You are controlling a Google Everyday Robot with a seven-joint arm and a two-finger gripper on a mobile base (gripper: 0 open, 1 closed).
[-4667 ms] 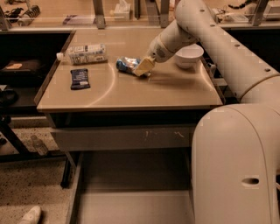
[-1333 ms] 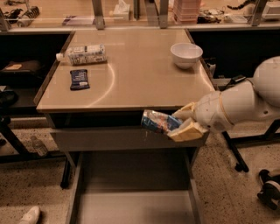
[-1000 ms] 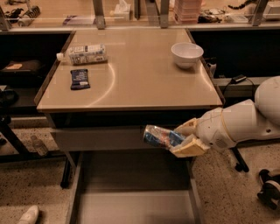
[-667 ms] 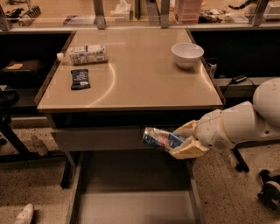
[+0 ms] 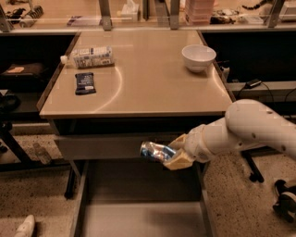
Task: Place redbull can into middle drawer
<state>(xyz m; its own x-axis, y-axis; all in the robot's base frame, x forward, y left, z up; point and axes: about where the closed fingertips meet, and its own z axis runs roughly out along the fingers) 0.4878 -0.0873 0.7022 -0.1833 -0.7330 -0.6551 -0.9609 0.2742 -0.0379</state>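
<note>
Looks like a robotics lab / office test area, not a home. Evidence: plain beige worktop (image 5: 152, 88) on grey metal frame w/ drawers, speckled terrazzo-type floor (image 5: 236, 203), dark benches (image 5: 27, 76) left & right, metal posts (image 5: 106, 9) along far edge, cluttered desks beyond. Staged props on top: bowl (image 5: 198, 56), bottle (image 5: 90, 56), snack bar (image 5: 85, 84). White robot arm (image 5: 249, 129) at right; its gripper (image 5: 178, 155) is near, below worktop's front edge, above open middle drawer (image 5: 138, 217), clamped on redbull can (image 5: 156, 151).
</note>
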